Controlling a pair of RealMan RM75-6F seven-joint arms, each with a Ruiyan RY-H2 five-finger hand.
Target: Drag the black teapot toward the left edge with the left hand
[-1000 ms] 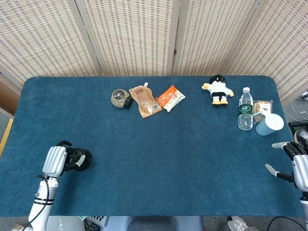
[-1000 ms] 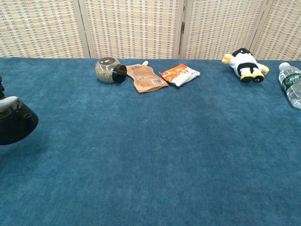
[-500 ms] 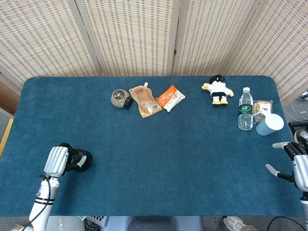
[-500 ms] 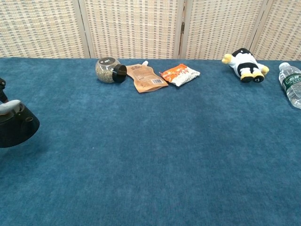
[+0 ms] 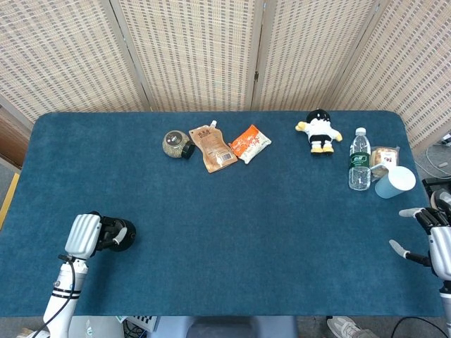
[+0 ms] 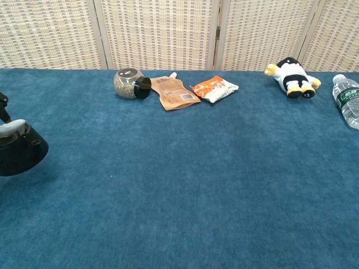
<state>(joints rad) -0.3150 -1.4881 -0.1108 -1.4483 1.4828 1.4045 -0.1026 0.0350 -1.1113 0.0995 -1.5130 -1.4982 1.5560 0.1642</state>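
The black teapot [image 5: 121, 236] is held above the front left part of the blue table [image 5: 232, 211]. In the chest view, the teapot [image 6: 22, 157] is cut off by the left frame edge. My left hand [image 5: 83, 234] is just left of the pot, white back facing up, and its fingers curl around the pot's handle side. A grey finger [image 6: 11, 128] lies across the top of the pot. My right hand [image 5: 431, 243] hovers at the table's right edge with fingers spread, holding nothing.
Along the far side lie a round jar [image 5: 176, 144], a brown pouch [image 5: 213, 148] and an orange packet [image 5: 251, 143]. A penguin plush [image 5: 320, 131], a water bottle [image 5: 359, 160], a snack box [image 5: 384, 156] and a pale cup [image 5: 394, 182] stand at the right.
The left hand and the teapot have barely moved. The right hand has stayed still.
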